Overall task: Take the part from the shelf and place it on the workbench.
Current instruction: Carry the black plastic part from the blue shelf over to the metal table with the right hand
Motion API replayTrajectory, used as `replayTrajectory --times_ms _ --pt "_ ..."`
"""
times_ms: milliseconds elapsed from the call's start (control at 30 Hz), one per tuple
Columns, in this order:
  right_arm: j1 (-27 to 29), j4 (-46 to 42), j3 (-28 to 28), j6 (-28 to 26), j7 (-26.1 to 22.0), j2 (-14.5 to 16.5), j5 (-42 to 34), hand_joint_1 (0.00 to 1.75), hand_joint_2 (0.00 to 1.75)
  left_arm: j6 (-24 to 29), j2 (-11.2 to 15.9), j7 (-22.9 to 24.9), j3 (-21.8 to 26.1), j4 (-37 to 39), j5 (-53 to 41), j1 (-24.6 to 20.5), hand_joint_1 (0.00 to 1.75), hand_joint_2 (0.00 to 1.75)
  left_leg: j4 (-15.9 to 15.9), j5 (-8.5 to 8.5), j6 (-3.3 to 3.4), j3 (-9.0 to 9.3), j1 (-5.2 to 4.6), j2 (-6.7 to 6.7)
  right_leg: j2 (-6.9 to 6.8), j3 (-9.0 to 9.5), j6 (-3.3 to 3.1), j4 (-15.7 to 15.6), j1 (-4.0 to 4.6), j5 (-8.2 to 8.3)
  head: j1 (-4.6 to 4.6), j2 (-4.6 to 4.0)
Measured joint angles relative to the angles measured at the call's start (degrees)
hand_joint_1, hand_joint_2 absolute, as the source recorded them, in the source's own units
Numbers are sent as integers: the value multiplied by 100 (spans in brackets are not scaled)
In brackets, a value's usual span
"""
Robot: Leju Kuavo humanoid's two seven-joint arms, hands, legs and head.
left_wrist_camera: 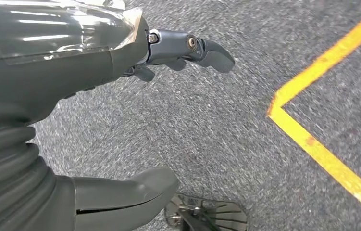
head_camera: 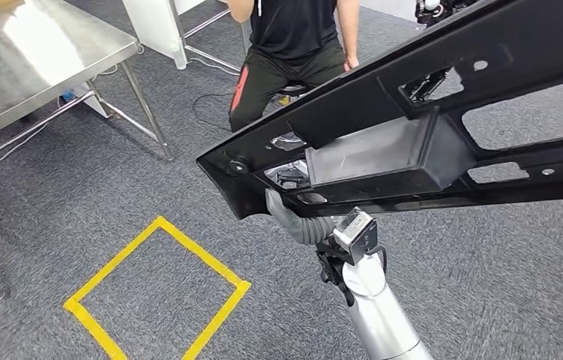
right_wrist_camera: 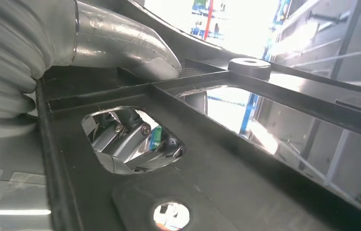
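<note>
A long black plastic part [head_camera: 383,112] with cut-outs spans the head view, raised over the floor and tilted up toward the right. My right hand [right_wrist_camera: 72,43] grips it, the thumb pressed on one face and the fingers [right_wrist_camera: 130,139] showing through a hole in the part [right_wrist_camera: 217,159]. My left hand [head_camera: 293,221] hangs empty over the carpet, away from the part. In the left wrist view its fingers [left_wrist_camera: 192,48] and thumb [left_wrist_camera: 130,190] are spread with only carpet between them. Clear glossy tape [left_wrist_camera: 48,33] lies across the back of the hand.
A steel workbench [head_camera: 31,60] stands at the upper left. A person in black [head_camera: 293,45] sits on a stool straight ahead, behind the part. A yellow tape square [head_camera: 158,292] marks the grey carpet at lower left. White frame legs [head_camera: 181,30] stand at the top.
</note>
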Motion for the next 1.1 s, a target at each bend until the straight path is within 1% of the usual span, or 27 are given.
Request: replayTrajectory --times_ms 67,100,133,200,233,267,333,367,400,433,467,533,567,600,633,700,733,767,833,867,900,933,967,1000,1033,1067,1100 --pt "-11 1 4 0 0 7 1 175 175 20 1 -1 7 -2 5 -14 0 175 -719 263 65 367 -46 176 -82 29 25 -3 28 -27 3 0" --pt "-14 2 5 0 0 10 1 175 175 27 0 -4 9 -3 5 -22 0 175 -901 301 94 455 -72 231 -123 38 46 -5 39 -40 4 0" --pt "-15 5 6 0 0 12 2 175 175 38 -1 -8 10 -4 5 -29 0 175 -950 285 112 469 -97 234 -164 46 70 -12 46 -50 5 0" --pt "-18 11 13 0 1 20 2 175 175 60 -4 -17 13 -4 5 -25 0 175 -998 312 159 489 -96 117 -236 62 127 -24 60 -74 5 0" --pt "-22 15 17 0 1 23 2 175 175 69 -9 -25 14 -4 5 -18 0 175 -1045 333 181 527 -86 63 -194 60 151 16 59 -104 10 -1" --pt "-31 17 21 0 -1 26 2 175 175 76 -14 -35 17 -4 7 -17 0 175 -1091 358 208 567 -69 8 -101 5 160 158 60 -179 14 -1" --pt "-38 31 23 0 -4 16 2 175 175 84 -23 -63 31 -4 8 -32 0 175 -1137 382 245 614 -53 -100 152 -302 135 791 37 -441 33 -1" --pt "-32 41 23 0 -5 8 2 175 175 85 -24 -73 40 -4 9 -42 0 175 -1135 384 257 614 -49 -169 223 -517 122 1180 33 -574 38 0" --pt "-20 54 22 0 -4 -2 2 175 175 84 -27 -87 48 -3 10 -47 0 175 -1133 383 261 612 -49 -240 255 -686 128 1462 29 -644 45 0" --pt "-11 64 22 0 -2 -9 2 175 175 80 -31 -107 55 -3 16 -46 0 175 -1130 381 259 611 -48 -315 269 -763 158 1553 24 -630 46 0" --pt "-8 71 22 0 0 -13 1 175 175 76 -38 -140 63 -2 26 -42 0 175 -1125 378 253 615 -44 -389 282 -720 209 1407 15 -524 47 0" --pt "-12 75 23 0 2 -16 1 175 175 70 -51 -233 90 -3 45 -35 0 175 -1090 355 215 618 -36 -533 404 -390 317 633 -28 -178 48 0" --pt "-15 75 24 0 2 -16 1 175 175 70 -53 -275 103 -4 49 -35 0 175 -1062 333 183 609 -38 -600 467 -223 331 285 -46 -39 49 0" --pt "-13 76 25 0 2 -16 1 175 175 70 -53 -303 113 -4 49 -34 0 175 -1038 314 150 595 -41 -648 515 -115 316 65 -56 42 47 0" --pt "-12 78 25 0 2 -17 1 175 175 71 -51 -319 124 -4 49 -29 0 175 -1024 301 119 579 -41 -684 531 -76 276 -7 -50 64 47 0" --pt "-15 78 24 0 2 -14 0 175 175 72 -43 -333 145 -5 49 -5 0 175 -1021 290 68 558 -17 -709 460 -56 184 -13 -39 75 44 0" --pt "-20 78 24 0 2 -7 1 175 175 72 -40 -337 153 -5 49 7 0 175 -978 259 38 540 -11 -628 427 -46 143 -19 -44 77 41 0" --pt "-25 77 24 0 2 2 1 175 175 72 -38 -339 156 -5 49 11 0 175 -852 177 7 483 -8 -498 387 -33 106 -26 -53 76 29 0" --pt "-23 77 23 0 1 14 1 175 175 72 -39 -342 157 -5 49 -4 0 175 -264 -135 -49 196 -3 -196 294 -13 49 -31 -48 58 7 0" --pt "-18 78 22 0 2 15 0 175 175 72 -40 -342 157 -6 49 -11 0 175 130 -307 -69 -15 8 -123 238 -8 32 -30 -37 45 0 0" --pt "-13 80 21 0 3 15 0 175 175 72 -40 -342 157 -7 49 -11 0 175 455 -413 -80 -200 17 -92 181 -5 19 -30 -27 35 1 0" --pt "-9 83 21 1 4 15 0 175 175 72 -41 -342 157 -7 49 -7 0 175 584 -399 -82 -294 20 -79 123 1 7 -29 -21 25 0 0" --pt "-8 85 22 1 4 16 0 175 175 72 -40 -343 157 -7 50 -2 0 175 506 -286 -73 -279 21 -69 70 11 3 -29 -16 13 0 0" --pt "-10 86 22 2 4 17 0 175 175 73 -37 -349 158 -7 50 1 0 175 196 -84 -50 -136 16 -34 20 29 5 -29 -12 -2 0 0" --pt "-12 86 23 2 4 18 0 175 175 74 -32 -358 158 -7 51 0 0 175 -231 123 -15 77 2 65 -26 53 14 -30 -7 -21 0 0" --pt "-15 85 22 2 4 18 0 175 175 75 -26 -369 159 -7 51 -8 0 175 -586 255 19 262 -24 165 -68 74 35 -30 13 -42 1 0" --pt "-18 86 22 2 4 18 0 175 175 78 -22 -382 159 -7 50 -19 0 175 -840 329 53 393 -53 244 -107 90 57 -31 29 -62 3 0"
